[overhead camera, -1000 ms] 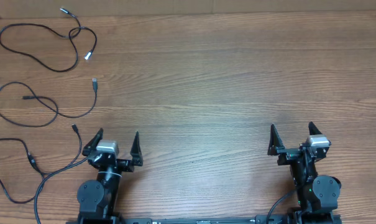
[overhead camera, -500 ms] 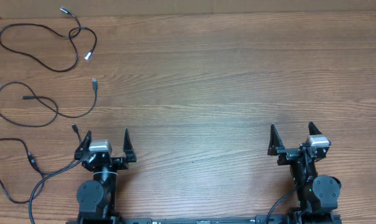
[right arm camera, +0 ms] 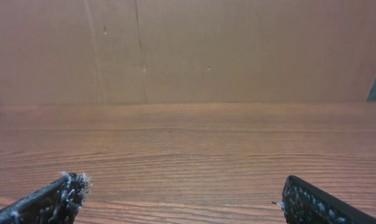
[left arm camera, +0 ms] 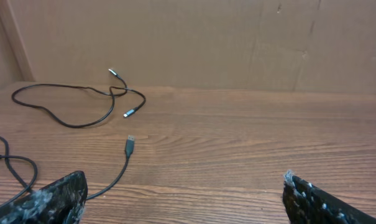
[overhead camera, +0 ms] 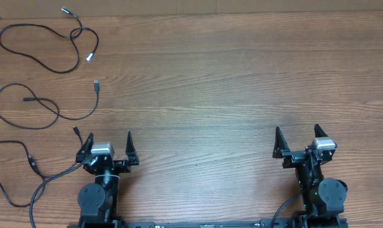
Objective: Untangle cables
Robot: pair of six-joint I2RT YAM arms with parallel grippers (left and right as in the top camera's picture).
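Note:
Three thin black cables lie apart at the table's left side. The far cable (overhead camera: 47, 68) makes a loop with silver plugs, and its plug (left arm camera: 131, 113) shows in the left wrist view. The middle cable (overhead camera: 77, 118) curls below it, its plug (left arm camera: 130, 147) pointing away from me. The near cable (overhead camera: 30, 162) runs past my left gripper's left finger. My left gripper (overhead camera: 107, 139) (left arm camera: 181, 186) is open just right of that cable, with nothing between its fingers. My right gripper (overhead camera: 297, 132) (right arm camera: 181, 185) is open over bare wood, far from all the cables.
The wooden table (overhead camera: 229, 76) stretches between and beyond both arms. A brown cardboard wall (right arm camera: 237, 50) stands along the far edge. Thicker black wires (overhead camera: 281, 212) hang by the arm bases at the near edge.
My left gripper swung a little to the left, closer to the near cable, then stayed still. The right arm and the cables have not moved.

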